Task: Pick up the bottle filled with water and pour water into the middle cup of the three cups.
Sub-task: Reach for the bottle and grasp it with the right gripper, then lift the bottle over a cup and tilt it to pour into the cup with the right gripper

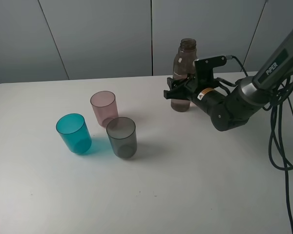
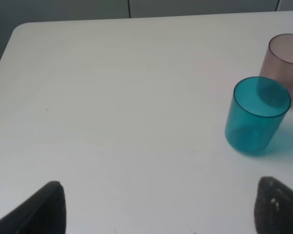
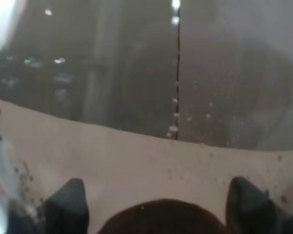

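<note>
Right end effector (image 1: 178,92) clamps bottle (image 1: 187,61) — midsection hidden.

A: Cups, tally?
B: Three: one teal cup (image 1: 73,133), one pink cup (image 1: 104,108), one grey cup (image 1: 121,137).
A: Bottles?
B: One bottle (image 1: 185,61). Also one table (image 1: 210,190), one robot arm (image 1: 263,78).

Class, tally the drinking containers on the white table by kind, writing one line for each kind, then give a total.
Tumblers: 3 (teal translucent plastic tumbler, pale pink translucent plastic tumbler, smoky dark grey translucent plastic tumbler)
Bottles: 1 (tall smoky brown-grey see-through plastic bottle)
Total: 4
</note>
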Motion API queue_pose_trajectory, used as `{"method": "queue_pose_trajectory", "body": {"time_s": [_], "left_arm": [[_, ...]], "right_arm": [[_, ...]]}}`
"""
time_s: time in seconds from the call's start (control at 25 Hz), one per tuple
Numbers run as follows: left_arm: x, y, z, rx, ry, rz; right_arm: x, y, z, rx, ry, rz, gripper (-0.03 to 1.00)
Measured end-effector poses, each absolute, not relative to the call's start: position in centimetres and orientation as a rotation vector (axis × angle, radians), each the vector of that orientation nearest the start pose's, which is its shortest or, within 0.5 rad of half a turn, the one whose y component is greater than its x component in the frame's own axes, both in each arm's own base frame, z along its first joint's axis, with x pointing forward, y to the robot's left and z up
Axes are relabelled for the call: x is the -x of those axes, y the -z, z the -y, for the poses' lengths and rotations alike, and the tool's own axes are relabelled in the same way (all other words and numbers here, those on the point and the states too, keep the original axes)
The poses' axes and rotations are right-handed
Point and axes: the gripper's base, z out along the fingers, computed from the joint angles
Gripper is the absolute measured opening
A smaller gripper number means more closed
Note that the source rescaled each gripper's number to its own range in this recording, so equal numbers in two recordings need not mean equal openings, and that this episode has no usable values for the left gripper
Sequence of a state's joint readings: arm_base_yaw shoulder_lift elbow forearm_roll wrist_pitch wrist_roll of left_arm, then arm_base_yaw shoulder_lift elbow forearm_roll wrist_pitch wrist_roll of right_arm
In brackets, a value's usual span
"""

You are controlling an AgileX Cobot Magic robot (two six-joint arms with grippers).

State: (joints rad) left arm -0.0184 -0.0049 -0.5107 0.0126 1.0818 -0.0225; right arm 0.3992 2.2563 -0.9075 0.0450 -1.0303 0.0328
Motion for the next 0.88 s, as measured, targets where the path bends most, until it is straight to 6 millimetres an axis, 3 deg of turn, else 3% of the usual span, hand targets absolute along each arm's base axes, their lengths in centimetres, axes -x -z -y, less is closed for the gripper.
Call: {"method": "queue_pose_trajectory", "body": {"time_s": [0.36,0.64,0.88], "left_arm": [[0.8,-27.8,-0.1,0.005,0.010,-2.050],[0.8,-27.8,-0.1,0.005,0.010,-2.050],[0.8,-27.8,-0.1,0.005,0.010,-2.050]], "right_arm": [[-36.3,-7.2,-15.5,0.332,-0.245,-1.809,0.00],[-35.1,-9.7,-18.6,0.444,-0.179,-1.731,0.00],[-33.8,-10.0,-21.1,0.566,-0.172,-1.690,0.00]]}}
